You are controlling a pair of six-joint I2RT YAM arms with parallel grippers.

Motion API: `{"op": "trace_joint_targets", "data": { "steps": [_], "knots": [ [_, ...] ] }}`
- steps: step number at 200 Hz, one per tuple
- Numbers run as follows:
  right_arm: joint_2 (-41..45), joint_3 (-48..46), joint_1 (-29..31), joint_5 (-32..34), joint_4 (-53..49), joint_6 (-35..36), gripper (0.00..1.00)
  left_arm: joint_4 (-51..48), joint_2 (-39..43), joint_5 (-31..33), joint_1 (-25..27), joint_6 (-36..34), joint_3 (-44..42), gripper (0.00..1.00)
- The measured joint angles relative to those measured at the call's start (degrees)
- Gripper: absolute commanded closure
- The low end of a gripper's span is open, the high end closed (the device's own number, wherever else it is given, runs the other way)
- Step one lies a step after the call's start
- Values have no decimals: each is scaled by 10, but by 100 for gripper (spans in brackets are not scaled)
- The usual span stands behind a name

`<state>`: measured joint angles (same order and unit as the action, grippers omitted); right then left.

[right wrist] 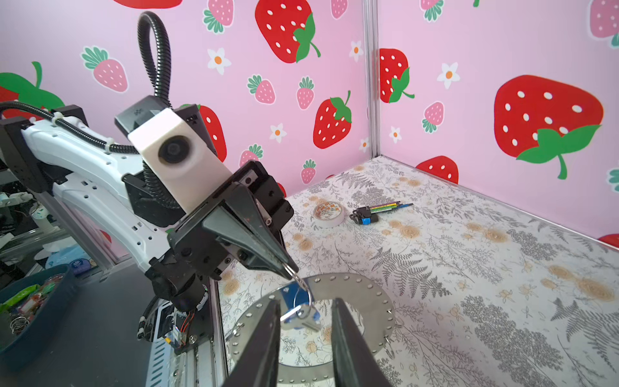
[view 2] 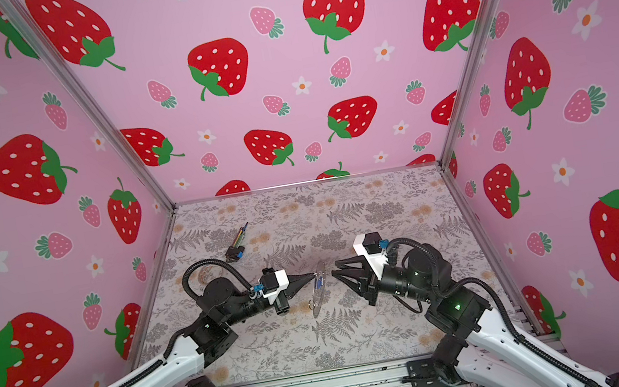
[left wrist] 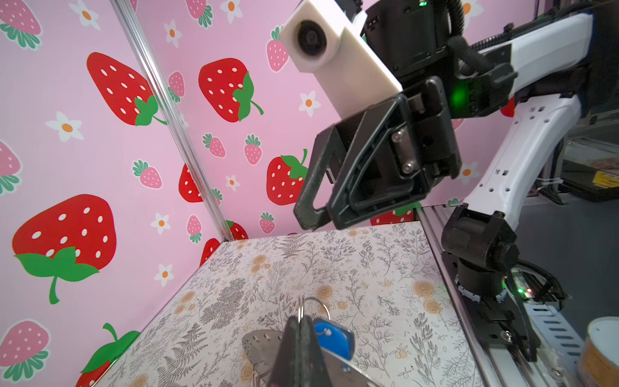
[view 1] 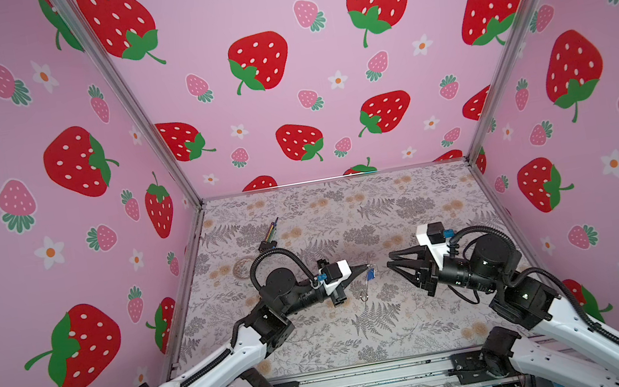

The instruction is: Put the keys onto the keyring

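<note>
My left gripper [view 1: 367, 266] [view 2: 314, 274] [right wrist: 289, 269] is shut on a small wire loop [left wrist: 315, 303]. From that loop hang the keys [right wrist: 303, 318] [view 1: 371, 275] [left wrist: 335, 338], a blue tag with a little silver key. The keyring [right wrist: 365, 295] [view 2: 318, 296] [left wrist: 258, 341], a wide grey ring with holes along its rim, stands upright off the table under those fingertips. I cannot tell whether it is pinched or hangs on the loop. My right gripper [view 1: 389, 261] [view 2: 334, 268] [right wrist: 306, 301] faces it a short way off, open and holding nothing.
A pale tape roll [right wrist: 330, 214] [view 1: 244, 267] and a black-and-blue plug with coloured wires [right wrist: 365, 216] [view 2: 235, 252] lie at the back left of the floral table [view 1: 425, 323]. Pink strawberry walls close three sides. A dark bin [right wrist: 33, 301] sits off the table.
</note>
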<state>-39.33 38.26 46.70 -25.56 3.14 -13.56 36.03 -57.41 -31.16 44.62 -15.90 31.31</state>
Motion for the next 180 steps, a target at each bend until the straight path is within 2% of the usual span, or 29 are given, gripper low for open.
{"op": "trace_joint_targets", "data": {
  "steps": [17,41,107,151,180],
  "knots": [
    [-15,10,0,-2,-10,21,72,0,0,-11,0,8,0,100],
    [-41,14,0,-11,-20,45,80,0,0,-23,0,13,0,100],
    [-61,28,1,-52,-37,97,70,-3,-3,-45,0,19,0,100],
    [-59,28,4,-74,-41,117,70,-3,-4,-53,-1,21,0,100],
    [-59,28,4,-81,-41,124,74,-5,-4,-57,-1,22,0,100]
  ]
}}
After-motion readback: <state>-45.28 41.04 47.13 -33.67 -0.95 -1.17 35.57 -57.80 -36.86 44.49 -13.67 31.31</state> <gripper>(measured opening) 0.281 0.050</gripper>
